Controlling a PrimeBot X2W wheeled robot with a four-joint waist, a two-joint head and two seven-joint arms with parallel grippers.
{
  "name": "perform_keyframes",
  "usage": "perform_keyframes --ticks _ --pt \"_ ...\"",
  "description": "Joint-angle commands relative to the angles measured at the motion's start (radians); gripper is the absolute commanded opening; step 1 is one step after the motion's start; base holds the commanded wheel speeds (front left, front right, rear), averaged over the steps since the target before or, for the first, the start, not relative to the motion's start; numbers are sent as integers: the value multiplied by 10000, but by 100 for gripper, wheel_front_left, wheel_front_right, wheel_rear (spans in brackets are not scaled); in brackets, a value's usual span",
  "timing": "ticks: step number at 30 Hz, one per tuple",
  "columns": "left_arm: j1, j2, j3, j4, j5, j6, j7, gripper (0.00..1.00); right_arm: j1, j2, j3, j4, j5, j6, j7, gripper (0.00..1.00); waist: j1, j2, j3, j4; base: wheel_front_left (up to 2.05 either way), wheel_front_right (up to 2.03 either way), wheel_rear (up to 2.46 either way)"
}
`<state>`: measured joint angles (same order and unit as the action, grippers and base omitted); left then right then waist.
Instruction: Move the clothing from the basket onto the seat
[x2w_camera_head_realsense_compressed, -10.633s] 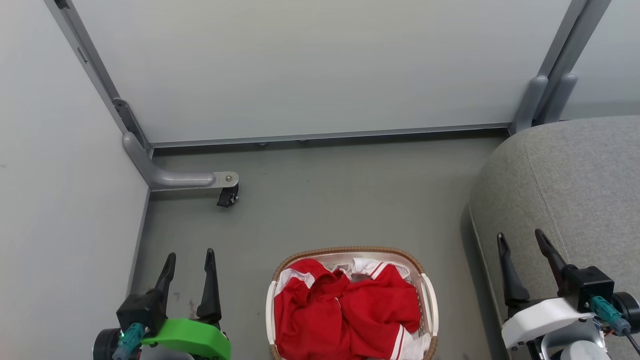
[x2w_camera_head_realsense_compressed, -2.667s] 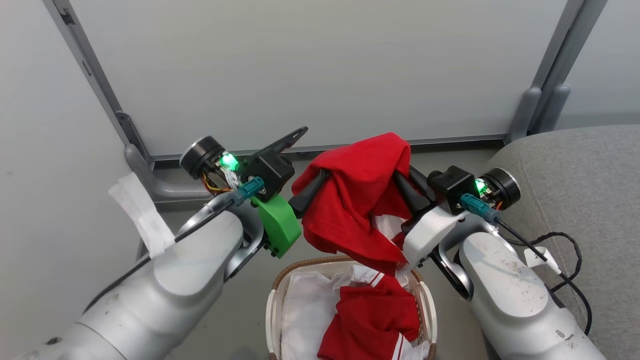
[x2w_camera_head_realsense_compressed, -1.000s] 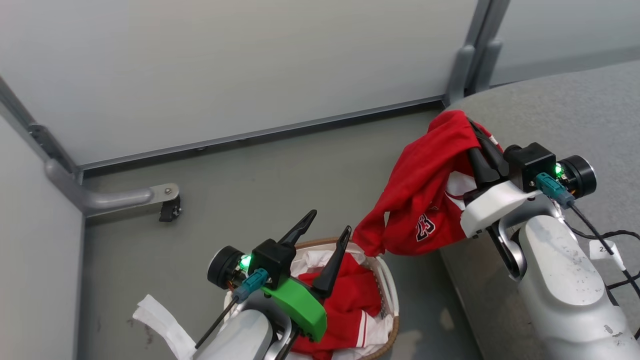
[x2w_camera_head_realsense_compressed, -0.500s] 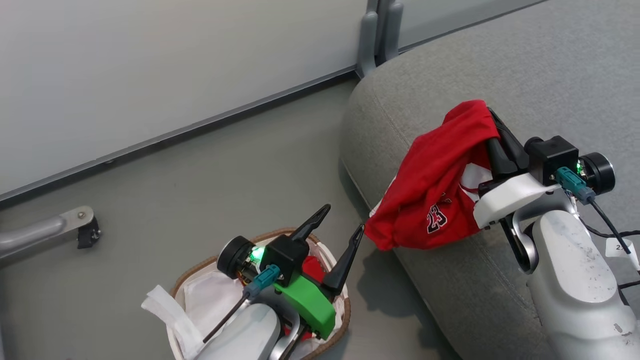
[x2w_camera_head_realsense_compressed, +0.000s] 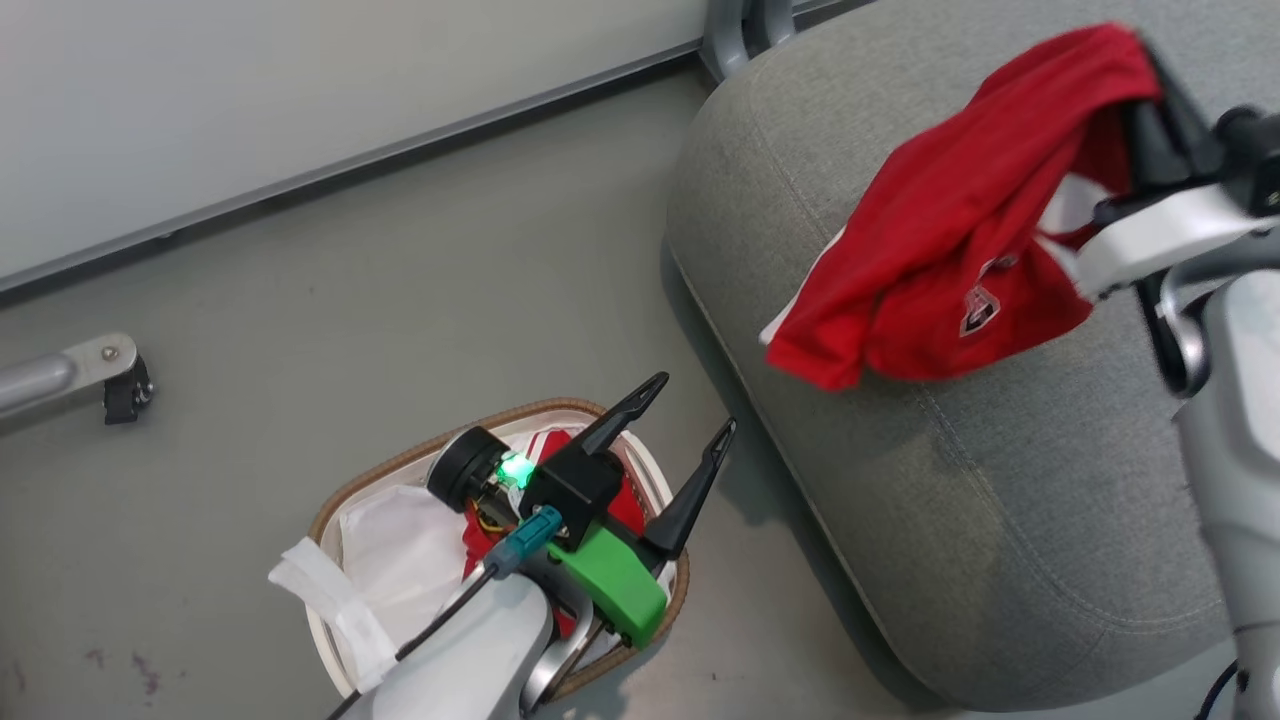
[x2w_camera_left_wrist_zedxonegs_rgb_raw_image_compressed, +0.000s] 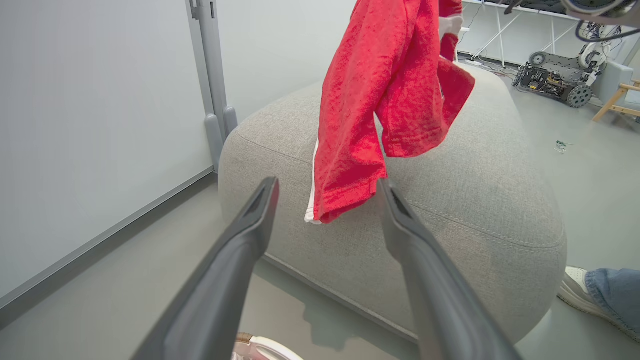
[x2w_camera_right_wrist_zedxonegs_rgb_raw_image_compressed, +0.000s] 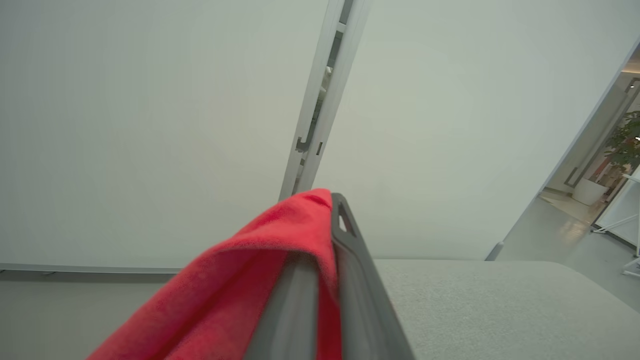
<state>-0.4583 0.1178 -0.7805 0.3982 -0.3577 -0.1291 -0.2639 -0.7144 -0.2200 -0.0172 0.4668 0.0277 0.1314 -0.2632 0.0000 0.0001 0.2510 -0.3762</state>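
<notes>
Pinching a fold of bright red cloth, my right fingers are pressed together, and the red garment drapes over their tips and hangs down from them. It has a white edge stripe and a small dark mark on its front. It dangles over the near, rounded end of the grey seat; whether its lower hem brushes the cushion I cannot tell. In my left wrist view the hem hangs in front of the seat's side, above the floor.

My left fingers are spread wide with nothing between them. They hover just above the basket, their tips pointing toward the seat and the hanging garment.

Under that hand, the second red garment lies in the basket against the white liner — my left arm covers most of it. The basket stands on the grey floor, near the seat but apart from it.

Farther out, a pale wall panel runs along the floor, and a metal foot with a dark caster stands at its base. Past the seat, my left wrist view shows a person's shoe and jeans leg — and a small wheeled machine across the room.
</notes>
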Motion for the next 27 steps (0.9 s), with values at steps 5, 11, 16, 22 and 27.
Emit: perform_keyframes --ticks 5,11,16,22,27 --pt "-580 326 -133 -250 270 -24 -9 100 -1620 -1125 -575 307 -227 -14 -25 0 0 -1 1362 860 0 0 0" --pt "-1083 610 -227 -592 501 -24 -9 100 -3160 -2159 -1376 782 -431 -14 -25 0 0 -1 2565 1296 0 0 0" --pt "-1503 837 -295 -823 700 -24 -9 100 -3999 -2698 -2165 1442 -697 -14 -25 0 0 -1 3510 1611 0 0 0" --pt "-1682 864 -67 -970 875 -24 -9 100 -3626 -2506 -2635 2164 -1054 -14 -25 0 0 -1 4288 1831 0 0 0" --pt "-1629 858 66 -984 984 -24 -9 100 -2756 -2070 -2831 2754 -1245 -14 -25 0 0 -1 4503 1851 0 0 0"
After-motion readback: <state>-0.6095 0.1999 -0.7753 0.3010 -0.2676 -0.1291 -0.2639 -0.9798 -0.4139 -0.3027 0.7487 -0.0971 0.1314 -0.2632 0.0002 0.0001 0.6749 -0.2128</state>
